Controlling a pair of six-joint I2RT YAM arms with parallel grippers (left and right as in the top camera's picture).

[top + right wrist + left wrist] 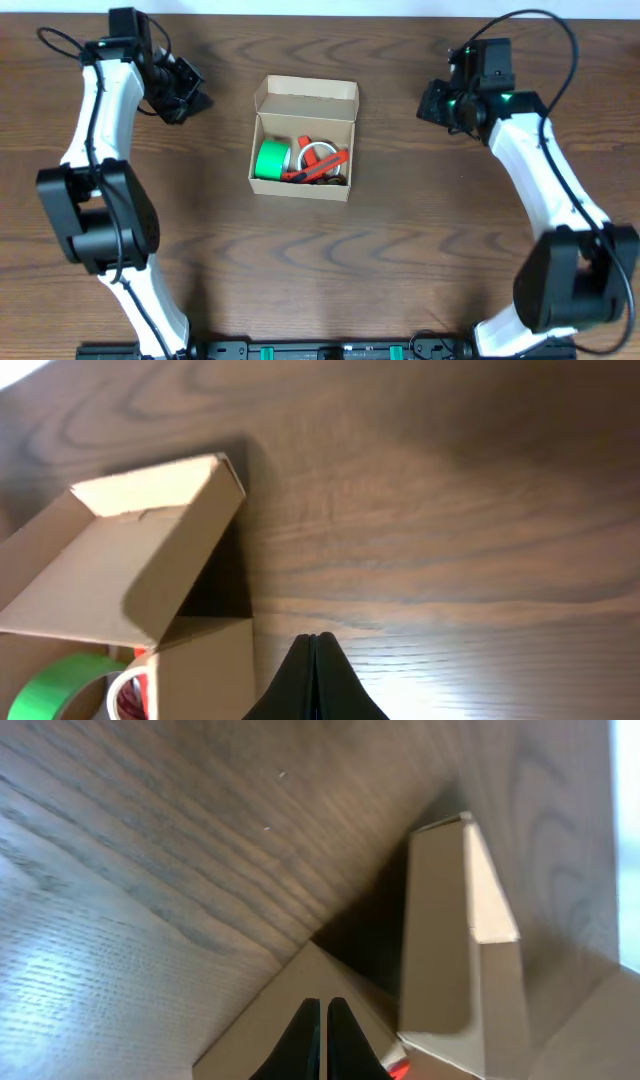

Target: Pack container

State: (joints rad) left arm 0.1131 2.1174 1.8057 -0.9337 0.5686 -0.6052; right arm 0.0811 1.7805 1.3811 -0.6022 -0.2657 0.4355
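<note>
The tan cardboard box (300, 188) stands near the middle of the worktop (400, 260), a little toward the far edge. Its flap lid (305, 98) is open and points to the far edge. Inside lie a green tape roll (271, 158) and some red things (325, 158). The left hand (190, 98), toward the far left corner, has its fingers pressed together and holds nothing. The right hand (432, 103), toward the far right corner, is pressed together too and touches nothing.

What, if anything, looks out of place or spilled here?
Nothing stands out. The box sits upright, lid open, with the green roll and red items inside it; nothing lies spilled beside it.
</note>
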